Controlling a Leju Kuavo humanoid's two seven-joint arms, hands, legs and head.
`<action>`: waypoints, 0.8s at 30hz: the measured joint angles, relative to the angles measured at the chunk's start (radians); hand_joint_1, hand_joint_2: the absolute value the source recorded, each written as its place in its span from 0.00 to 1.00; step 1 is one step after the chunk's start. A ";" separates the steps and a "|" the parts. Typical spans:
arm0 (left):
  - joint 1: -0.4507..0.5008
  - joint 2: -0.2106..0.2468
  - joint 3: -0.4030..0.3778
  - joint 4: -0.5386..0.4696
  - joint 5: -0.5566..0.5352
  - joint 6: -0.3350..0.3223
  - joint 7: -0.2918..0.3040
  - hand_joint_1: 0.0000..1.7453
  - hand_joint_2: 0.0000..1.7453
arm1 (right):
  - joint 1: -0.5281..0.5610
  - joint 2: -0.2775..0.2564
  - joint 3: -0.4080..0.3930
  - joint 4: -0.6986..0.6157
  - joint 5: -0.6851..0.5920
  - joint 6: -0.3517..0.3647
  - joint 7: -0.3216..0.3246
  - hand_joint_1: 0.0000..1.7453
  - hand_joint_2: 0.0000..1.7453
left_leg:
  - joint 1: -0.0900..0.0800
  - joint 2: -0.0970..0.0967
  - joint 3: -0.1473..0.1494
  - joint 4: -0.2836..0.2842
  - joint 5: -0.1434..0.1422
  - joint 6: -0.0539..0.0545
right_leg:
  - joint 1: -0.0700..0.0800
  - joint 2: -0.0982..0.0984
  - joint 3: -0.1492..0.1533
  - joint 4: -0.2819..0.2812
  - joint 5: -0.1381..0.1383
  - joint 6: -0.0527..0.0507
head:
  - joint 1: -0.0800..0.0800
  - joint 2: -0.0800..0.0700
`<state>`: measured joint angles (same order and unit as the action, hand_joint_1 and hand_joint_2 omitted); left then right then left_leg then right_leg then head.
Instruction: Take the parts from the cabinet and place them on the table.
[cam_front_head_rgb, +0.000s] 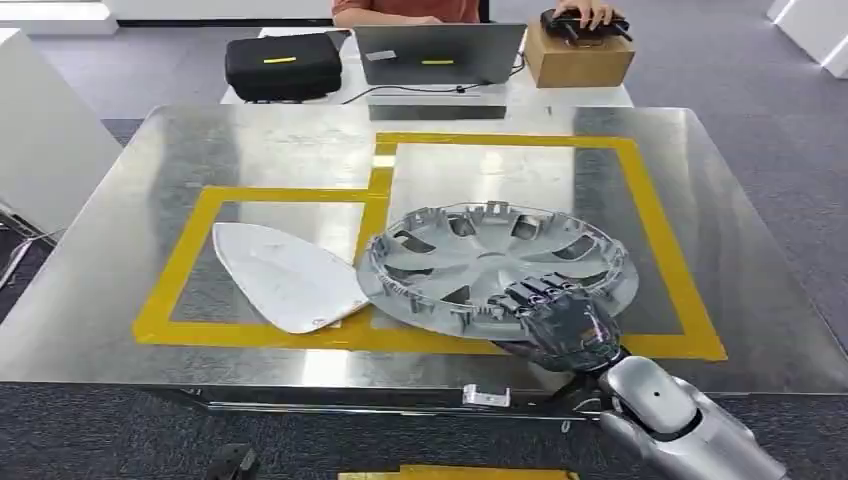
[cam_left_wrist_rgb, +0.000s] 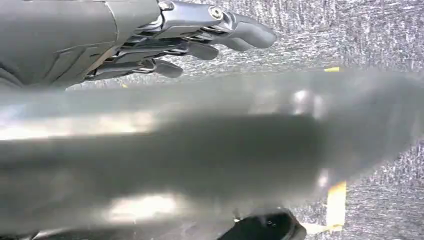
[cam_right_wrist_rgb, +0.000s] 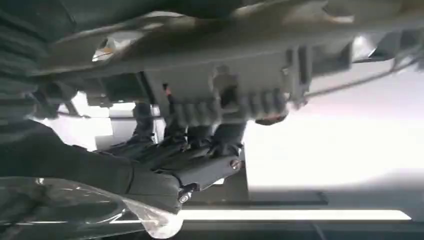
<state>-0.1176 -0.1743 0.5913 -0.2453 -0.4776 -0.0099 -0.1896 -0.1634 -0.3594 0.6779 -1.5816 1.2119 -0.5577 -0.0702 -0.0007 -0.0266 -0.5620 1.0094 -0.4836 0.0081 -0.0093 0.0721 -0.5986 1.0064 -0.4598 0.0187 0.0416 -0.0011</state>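
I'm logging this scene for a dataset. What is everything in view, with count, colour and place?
hubcap: one, silver-grey, held by the right hand over the right taped box, near rim off the table
white panel: one, white, flat in the left taped box, beside the hubcap
table: one, shiny metal, marked with yellow tape
black case: one, far desk
laptop: one, grey, far desk
cardboard box: one, brown, far desk
person: one, behind the desk
right robot hand: dark, gripping the hubcap's near rim
left robot hand: grey, fingers apart, holding nothing
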 joint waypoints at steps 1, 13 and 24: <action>0.000 0.000 0.000 0.000 0.001 0.002 0.000 0.00 0.00 | -0.003 0.000 0.000 0.000 0.000 0.000 0.000 0.00 0.00 | 0.000 0.000 0.000 0.000 0.000 0.000 | 0.000 0.000 0.000 0.000 0.000 0.000 | 0.000 0.000; 0.002 0.000 0.000 0.000 0.003 0.009 -0.001 0.00 0.00 | -0.008 0.000 0.000 0.000 0.020 -0.010 0.006 0.00 0.00 | 0.000 0.000 0.000 0.000 0.000 0.000 | 0.000 0.000 0.000 0.000 0.000 0.000 | 0.000 0.000; 0.004 -0.002 0.000 0.000 0.003 0.024 -0.011 0.00 0.00 | 0.040 0.032 -0.064 -0.164 0.245 -0.135 0.045 0.00 0.00 | 0.000 0.000 0.000 0.000 0.000 0.000 | 0.000 -0.001 0.000 0.000 0.000 0.000 | 0.000 0.000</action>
<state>-0.1135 -0.1762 0.5913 -0.2453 -0.4746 0.0145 -0.2010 -0.1234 -0.3269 0.6142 -1.7453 1.4565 -0.6924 -0.0248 -0.0005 -0.0269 -0.5618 1.0094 -0.4837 0.0081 -0.0090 0.0715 -0.5986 1.0063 -0.4600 0.0187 0.0420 -0.0011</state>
